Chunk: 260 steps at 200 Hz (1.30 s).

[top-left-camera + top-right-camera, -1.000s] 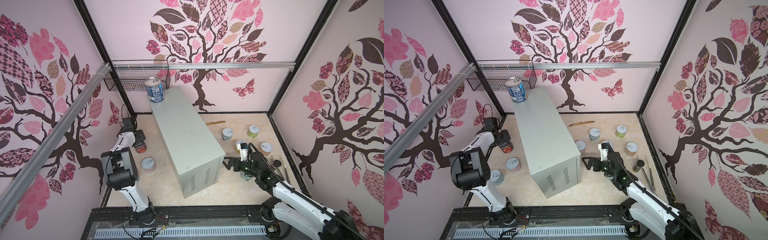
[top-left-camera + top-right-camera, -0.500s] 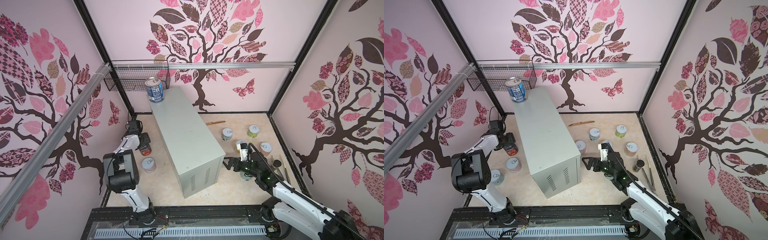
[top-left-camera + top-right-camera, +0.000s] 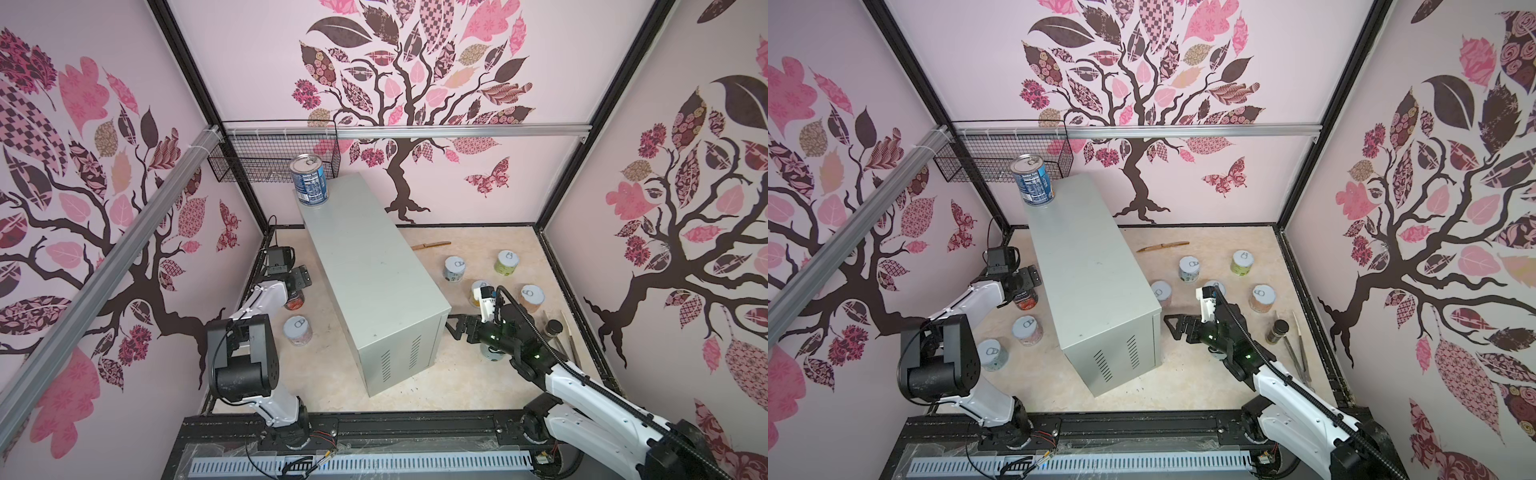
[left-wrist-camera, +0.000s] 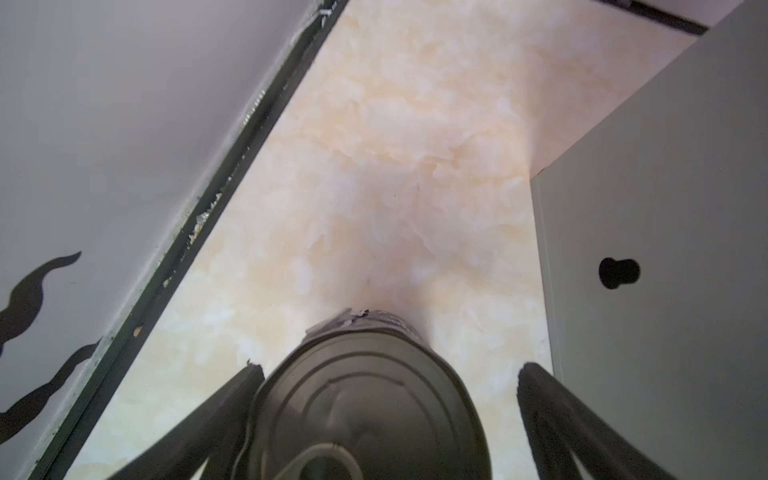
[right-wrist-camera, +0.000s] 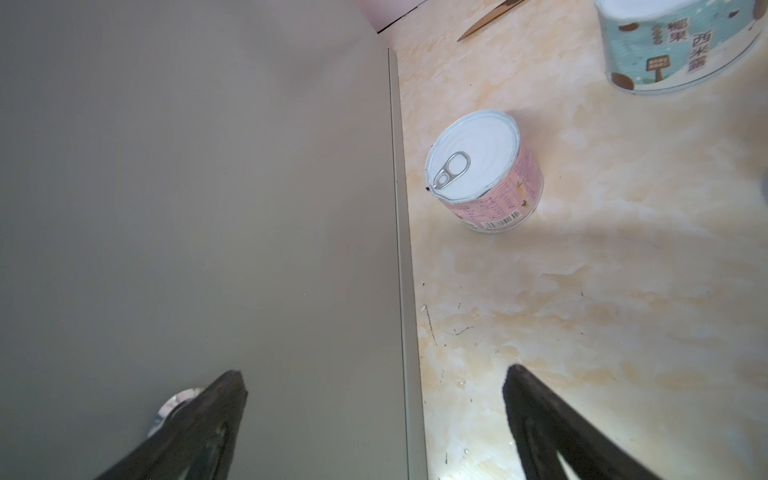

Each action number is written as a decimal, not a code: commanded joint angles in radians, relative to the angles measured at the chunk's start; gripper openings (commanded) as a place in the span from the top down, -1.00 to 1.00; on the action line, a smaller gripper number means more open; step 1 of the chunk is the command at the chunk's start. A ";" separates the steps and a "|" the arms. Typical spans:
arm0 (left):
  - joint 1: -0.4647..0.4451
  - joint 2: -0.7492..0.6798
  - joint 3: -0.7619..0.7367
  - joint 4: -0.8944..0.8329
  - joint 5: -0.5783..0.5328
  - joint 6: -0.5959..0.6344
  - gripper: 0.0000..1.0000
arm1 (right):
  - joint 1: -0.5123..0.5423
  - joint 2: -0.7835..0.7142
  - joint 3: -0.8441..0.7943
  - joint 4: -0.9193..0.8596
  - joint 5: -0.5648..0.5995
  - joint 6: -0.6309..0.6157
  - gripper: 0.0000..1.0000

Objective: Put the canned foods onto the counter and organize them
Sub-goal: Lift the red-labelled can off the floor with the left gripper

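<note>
**A:** Movement on the left! That arm has slid the dark red-labelled tin (image 3: pixel 294 302) in from the wall (image 4: pixel 104 124) toward the counter (image 3: pixel 374 270), and its jaws have just sprung apart.

**B:** Yes. In the wrist view the left gripper (image 4: pixel 389 369) straddles the lid. One finger sits close by the rim, the other stands clear. It's released, gripping nothing.

**A:** So the tin seems to be standing on the floor (image 4: pixel 374 166), just beside the counter's long side and not yet on top.

**B:** I'd call it a re-grip. It's a tall tin, and lifting it that high wants a surer hold.

**A:** Up top there's only the blue tin (image 3: pixel 309 183), at the far end by the wire basket (image 3: pixel 249 162). That likely keeps the rest of the top free.

**B:** The right gripper (image 5: pixel 374 373) hasn't budged. It's spread wide and empty by the counter's near corner, with a pink tin (image 5: pixel 482 170) ahead. More short tins (image 3: pixel 297 330) wait on the floor on both sides.
</note>
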 commanded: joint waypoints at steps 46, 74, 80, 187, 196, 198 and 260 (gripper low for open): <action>-0.009 -0.107 -0.218 0.349 -0.033 -0.058 -0.96 | 0.006 0.006 0.004 0.006 -0.010 -0.014 -1.00; -0.013 -0.118 -0.285 0.423 -0.025 -0.074 -0.96 | 0.006 0.011 0.002 0.013 -0.012 -0.013 -1.00; -0.015 -0.119 -0.291 0.459 -0.028 -0.075 -0.96 | 0.006 0.010 0.002 0.013 -0.014 -0.013 -1.00; -0.016 -0.121 -0.323 0.501 0.000 -0.270 -0.96 | 0.006 0.004 -0.001 0.013 -0.009 -0.014 -1.00; -0.016 -0.119 -0.318 0.486 -0.018 -0.280 -0.96 | 0.006 0.005 -0.001 0.013 -0.009 -0.014 -1.00; -0.016 -0.118 -0.315 0.481 -0.023 -0.283 -0.96 | 0.007 0.004 -0.001 0.013 -0.009 -0.014 -1.00; -0.015 -0.013 -0.154 0.170 -0.089 -0.360 -0.94 | 0.007 0.001 -0.003 0.016 -0.009 -0.013 -1.00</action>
